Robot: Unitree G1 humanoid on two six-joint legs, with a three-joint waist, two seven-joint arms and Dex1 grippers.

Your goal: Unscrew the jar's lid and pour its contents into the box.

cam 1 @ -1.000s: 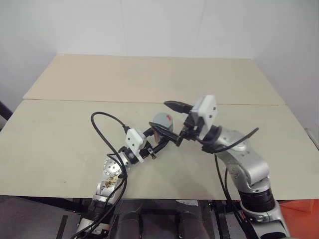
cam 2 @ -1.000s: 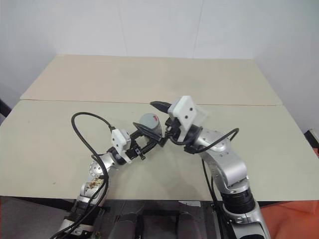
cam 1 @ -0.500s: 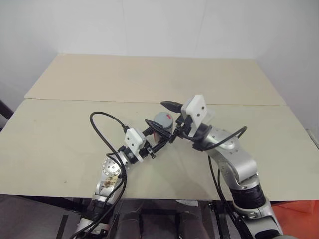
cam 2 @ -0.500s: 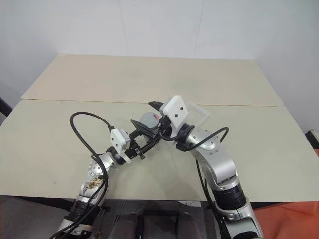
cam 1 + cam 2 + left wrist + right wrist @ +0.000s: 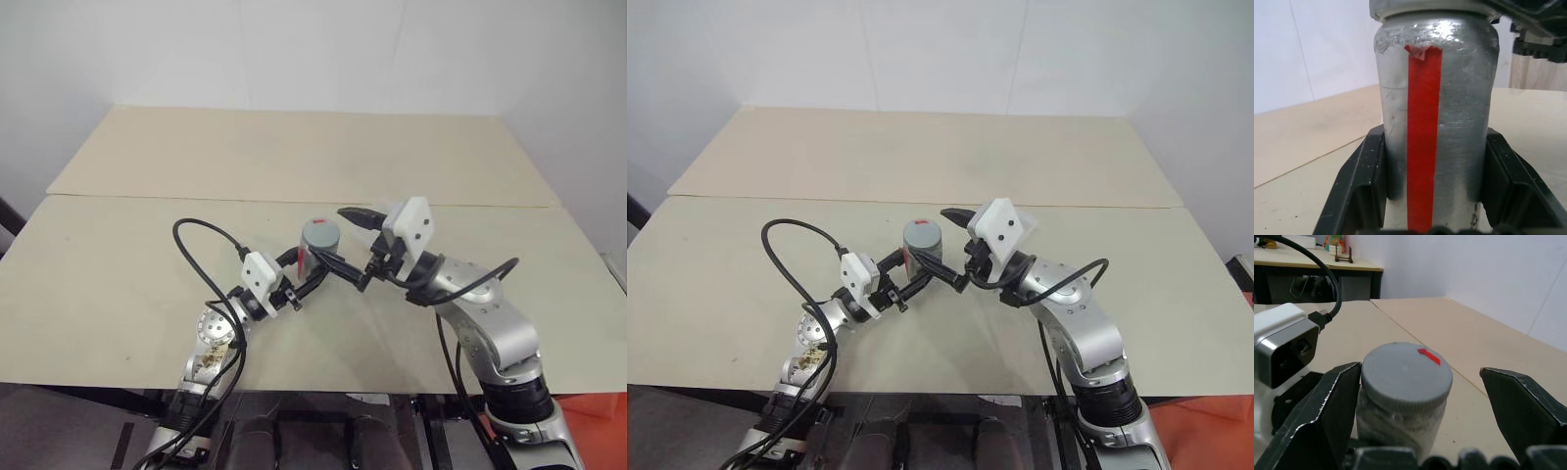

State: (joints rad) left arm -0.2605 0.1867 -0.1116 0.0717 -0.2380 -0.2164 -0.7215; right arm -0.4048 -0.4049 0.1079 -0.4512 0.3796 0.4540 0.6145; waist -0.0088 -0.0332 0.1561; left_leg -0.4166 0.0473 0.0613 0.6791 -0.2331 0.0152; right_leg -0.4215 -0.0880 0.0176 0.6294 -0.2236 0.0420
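The left pincer [image 5: 306, 269] was clamped on the jar [image 5: 315, 248], one black finger pressed against each side of the lower body, as the left wrist view confirmed. The jar stood upright in this grip, raised above the worktop [image 5: 118, 264] near the middle of its front panel. A red strip of tape [image 5: 1422, 137] ran vertically down the silvery-grey wall of the jar. The lid [image 5: 1406, 371] was seated on top of the jar, a flat grey disc with a ribbed edge and a small red mark [image 5: 1429, 356] on its upper face. The right pincer [image 5: 353, 250] was spread wide, positioned beside the jar on the robot's right at lid height. In the right wrist view its two fingers [image 5: 1327, 406] flanked the lid, one close to the lid's edge and the other well apart from it; contact on the near side could not be determined. A black cable [image 5: 201, 240] looped from the left wrist above the worktop.
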